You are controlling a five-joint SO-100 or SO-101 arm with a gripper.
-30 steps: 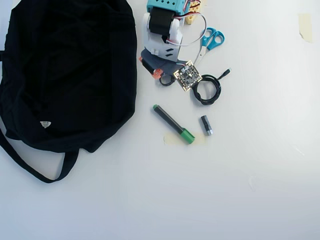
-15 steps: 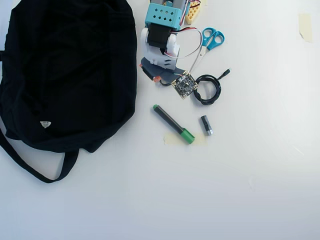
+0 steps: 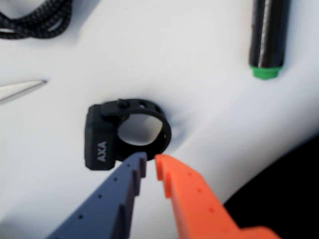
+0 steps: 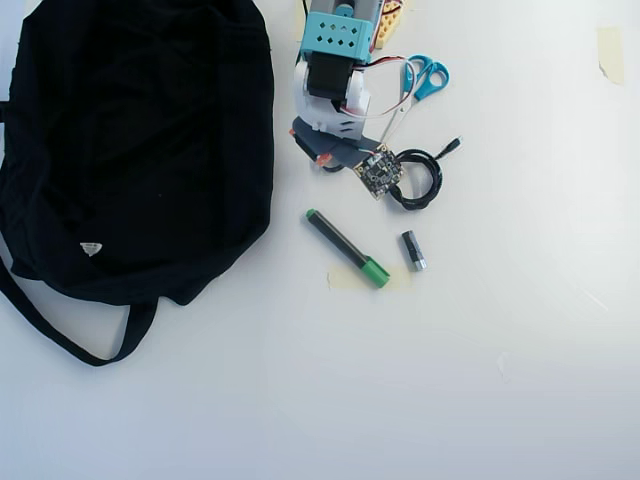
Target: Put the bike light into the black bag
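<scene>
The bike light [image 3: 102, 142], a black ring strap with a block marked AXA, lies on the white table in the middle of the wrist view. My gripper [image 3: 150, 160] is just in front of it. The blue-grey finger [image 3: 130, 179] and the orange finger [image 3: 174, 181] stand a narrow gap apart, their tips at the ring's near rim with nothing between them. In the overhead view the arm [image 4: 330, 90] covers the bike light. The black bag [image 4: 140, 130], with its white label [image 4: 91, 248], lies left of the arm there.
A black marker with green ends [image 4: 347, 248] [image 3: 267, 37], a small black-and-silver cylinder [image 4: 413, 250], a coiled black cable [image 4: 425, 185] [image 3: 35, 20] and blue scissors [image 4: 425, 78] lie around the arm. A scissor tip [image 3: 22, 88] shows at the left of the wrist view.
</scene>
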